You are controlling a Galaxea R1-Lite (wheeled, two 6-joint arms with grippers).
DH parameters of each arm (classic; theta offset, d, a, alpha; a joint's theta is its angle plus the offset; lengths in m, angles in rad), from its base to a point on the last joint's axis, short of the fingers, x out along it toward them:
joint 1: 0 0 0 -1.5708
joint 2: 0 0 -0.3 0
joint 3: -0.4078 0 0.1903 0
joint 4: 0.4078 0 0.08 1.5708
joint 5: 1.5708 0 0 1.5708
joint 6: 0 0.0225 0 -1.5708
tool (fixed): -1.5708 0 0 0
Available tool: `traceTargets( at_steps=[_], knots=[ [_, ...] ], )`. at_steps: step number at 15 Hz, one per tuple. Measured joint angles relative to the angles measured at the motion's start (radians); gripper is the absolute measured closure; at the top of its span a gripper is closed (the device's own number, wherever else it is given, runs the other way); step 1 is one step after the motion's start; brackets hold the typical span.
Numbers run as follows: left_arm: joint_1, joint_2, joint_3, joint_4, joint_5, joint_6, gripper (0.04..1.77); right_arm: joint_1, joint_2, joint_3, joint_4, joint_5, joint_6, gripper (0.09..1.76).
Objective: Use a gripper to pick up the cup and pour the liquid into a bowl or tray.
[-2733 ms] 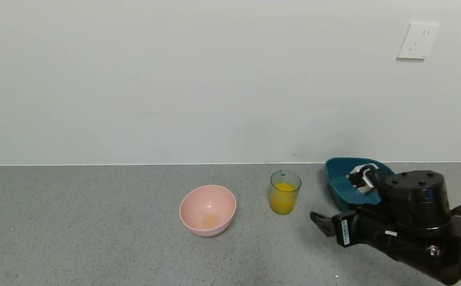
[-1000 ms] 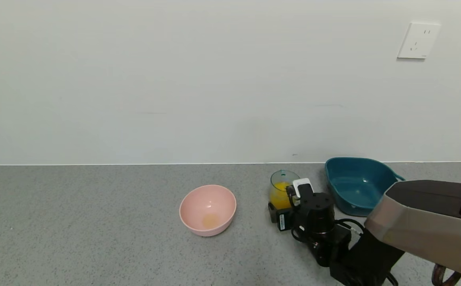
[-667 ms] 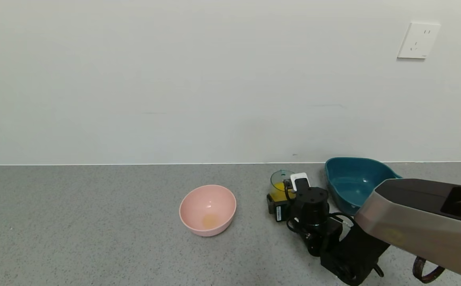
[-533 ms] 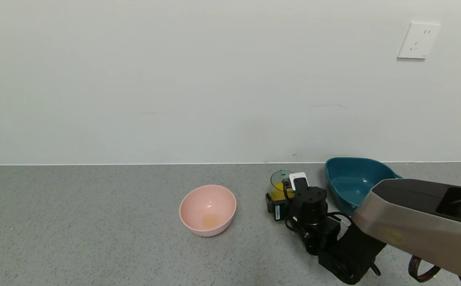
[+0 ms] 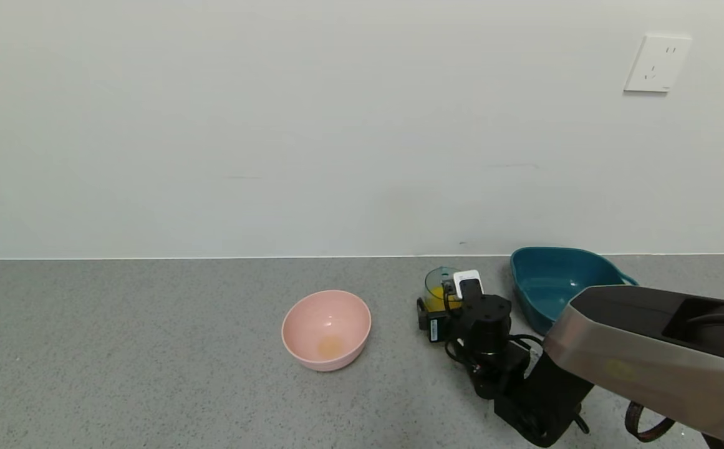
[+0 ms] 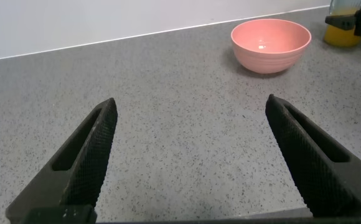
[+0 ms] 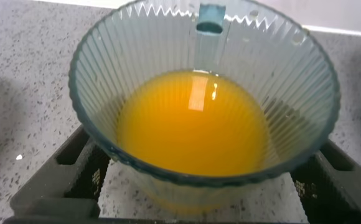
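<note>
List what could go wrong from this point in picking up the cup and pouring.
1. The right gripper is open, its fingers on either side of the cup; an off-centre close might tip it on the counter.
2. The orange liquid fills much of the cup, so a jerky lift could slosh it.
3. The pink bowl sits apart from the cup, so an early tilt would spill short.
</note>
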Motion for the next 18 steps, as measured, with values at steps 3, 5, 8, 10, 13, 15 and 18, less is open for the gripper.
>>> traceTargets(
  at_steps=[3,5,8,10,13,15,18],
  knots=[
    [0.0,0.0,0.0,0.0,0.0,0.0,0.09,0.006,0.024,-0.001,-0.066,-0.003,-0.03,0.14],
    [0.0,0.0,0.0,0.0,0.0,0.0,0.09,0.008,0.036,0.0,-0.089,-0.003,-0.03,0.14],
    [0.0,0.0,0.0,0.0,0.0,0.0,0.09,0.004,0.053,-0.001,-0.11,0.001,-0.028,0.14],
    [0.0,0.0,0.0,0.0,0.0,0.0,0.09,0.003,0.059,-0.001,-0.117,0.003,-0.026,0.14],
    [0.0,0.0,0.0,0.0,0.0,0.0,0.09,0.001,0.066,-0.003,-0.119,0.006,-0.016,0.14],
    [0.0,0.0,0.0,0.0,0.0,0.0,0.09,0.001,0.076,-0.006,-0.123,0.008,-0.012,0.14],
    [0.0,0.0,0.0,0.0,0.0,0.0,0.09,0.0,0.092,-0.016,-0.136,0.011,-0.006,0.14]
  ],
)
